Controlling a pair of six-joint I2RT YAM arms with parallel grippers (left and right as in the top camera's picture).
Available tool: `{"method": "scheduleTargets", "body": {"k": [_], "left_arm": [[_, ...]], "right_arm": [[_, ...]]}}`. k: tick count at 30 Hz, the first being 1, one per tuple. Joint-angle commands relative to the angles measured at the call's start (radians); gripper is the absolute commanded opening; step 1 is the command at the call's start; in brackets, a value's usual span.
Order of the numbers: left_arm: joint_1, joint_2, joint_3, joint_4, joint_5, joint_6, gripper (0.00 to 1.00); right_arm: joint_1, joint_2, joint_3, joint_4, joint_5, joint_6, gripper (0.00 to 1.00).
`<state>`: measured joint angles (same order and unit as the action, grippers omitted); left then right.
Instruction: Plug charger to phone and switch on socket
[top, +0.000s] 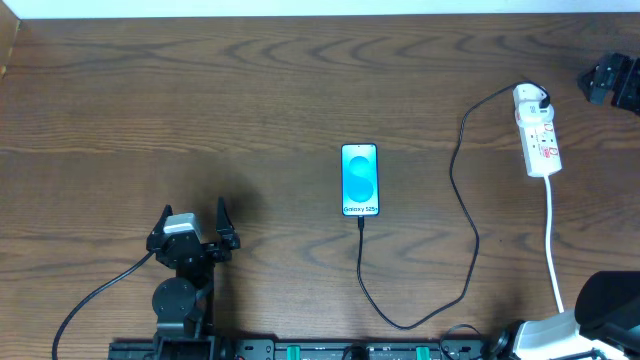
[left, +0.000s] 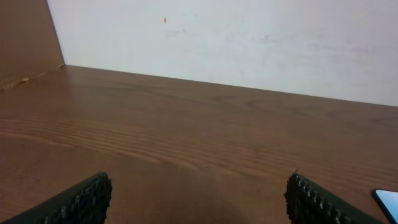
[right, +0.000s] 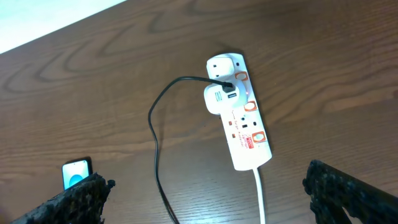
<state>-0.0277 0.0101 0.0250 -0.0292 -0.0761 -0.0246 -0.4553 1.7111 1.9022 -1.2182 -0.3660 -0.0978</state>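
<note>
Overhead, the charger (top: 452, 170) already meets the lower edge of the phone (top: 360, 180), mid-table, so you risk tugging it loose if an arm snags its loop. Your left gripper (left: 199, 180) gapes empty over the table (left: 186, 124); your right gripper (right: 206, 176), spread wide above the socket (right: 249, 130), could shove the light strip sideways instead of tripping a switch (right: 250, 106).

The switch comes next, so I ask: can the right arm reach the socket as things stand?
Probably yes: the right gripper is open and the socket lies uncovered before it; only the charger trails off to one side.
</note>
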Motion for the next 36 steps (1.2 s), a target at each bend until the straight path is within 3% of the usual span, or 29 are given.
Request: {"method": "scheduleTargets", "body": {"k": [1, 8, 12, 15, 21, 30, 36], "left_arm": [[0.005, -0.006, -0.021, -0.038, 0.009, 0.017, 0.89], [0.005, -0.006, -0.021, -0.038, 0.009, 0.017, 0.89], [0.005, -0.006, -0.021, -0.038, 0.01, 0.017, 0.89], [0.005, -0.006, -0.021, -0.038, 0.009, 0.017, 0.89], [0.005, -0.006, -0.021, -0.038, 0.01, 0.017, 0.89], [0.005, -0.006, -0.021, -0.038, 0.009, 0.017, 0.89], [0.005, -0.006, -0.021, -0.038, 0.009, 0.017, 0.89]], "right_arm": [[0.005, -0.002, 0.001, -0.002, -0.006, 0.008, 0.99], [0.029, -0.008, -0.013, 0.026, 0.011, 0.001, 0.99], [0.132, -0.044, -0.139, 0.277, 0.009, 0.0, 0.99], [0.247, -0.154, -0.411, 0.63, 0.01, 0.0, 0.99], [0.332, -0.369, -0.861, 1.076, 0.009, 0.0, 0.99], [0.339, -0.782, -1.523, 1.577, 0.072, 0.0, 0.99], [0.339, -0.96, -1.752, 1.701, 0.124, 0.0, 0.99]]}}
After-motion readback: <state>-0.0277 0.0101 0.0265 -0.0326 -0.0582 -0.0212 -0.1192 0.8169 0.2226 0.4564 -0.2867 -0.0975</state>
